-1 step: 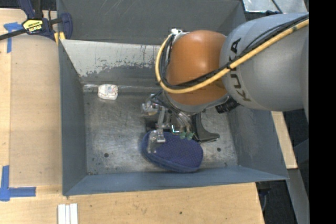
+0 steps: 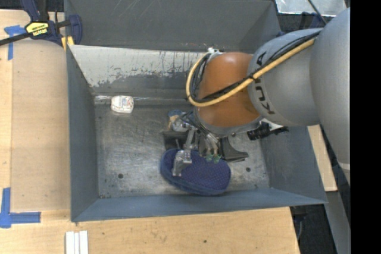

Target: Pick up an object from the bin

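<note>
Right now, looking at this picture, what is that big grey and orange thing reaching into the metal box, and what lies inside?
It is a robot arm, photographed by one camera looking down from above, slightly to one side; the arm enters from the right. The orange dome is a cover on its wrist. At its tip sits the gripper, its pinching hand, low over a dark blue fabric thing near the front wall of the grey bin. A small white object lies apart at the back left. Whether anything is gripped, I cannot tell.
</note>
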`<state>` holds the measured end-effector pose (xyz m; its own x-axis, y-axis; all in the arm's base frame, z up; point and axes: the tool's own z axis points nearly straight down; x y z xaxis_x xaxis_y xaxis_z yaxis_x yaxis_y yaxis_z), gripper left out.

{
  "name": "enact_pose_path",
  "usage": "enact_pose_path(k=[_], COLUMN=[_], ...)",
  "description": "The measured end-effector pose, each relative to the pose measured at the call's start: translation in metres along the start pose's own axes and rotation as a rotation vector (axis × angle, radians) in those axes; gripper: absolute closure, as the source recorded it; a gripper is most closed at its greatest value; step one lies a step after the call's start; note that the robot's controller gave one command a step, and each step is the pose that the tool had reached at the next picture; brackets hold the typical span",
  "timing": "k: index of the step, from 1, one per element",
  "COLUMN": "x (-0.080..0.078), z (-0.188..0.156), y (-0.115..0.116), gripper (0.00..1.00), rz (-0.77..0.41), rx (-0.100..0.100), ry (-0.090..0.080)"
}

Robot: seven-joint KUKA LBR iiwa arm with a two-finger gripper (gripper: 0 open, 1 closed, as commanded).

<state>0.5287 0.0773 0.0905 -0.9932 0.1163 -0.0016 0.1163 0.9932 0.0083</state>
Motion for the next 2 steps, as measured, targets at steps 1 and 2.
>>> enact_pose_path(k=[1, 2], x=[0.000, 0.005], z=[0.000, -0.123], y=[-0.002, 0.008], gripper=[1.00, 1.00], rz=[0.001, -0.063], rx=[0.004, 0.006], ry=[0.002, -0.009])
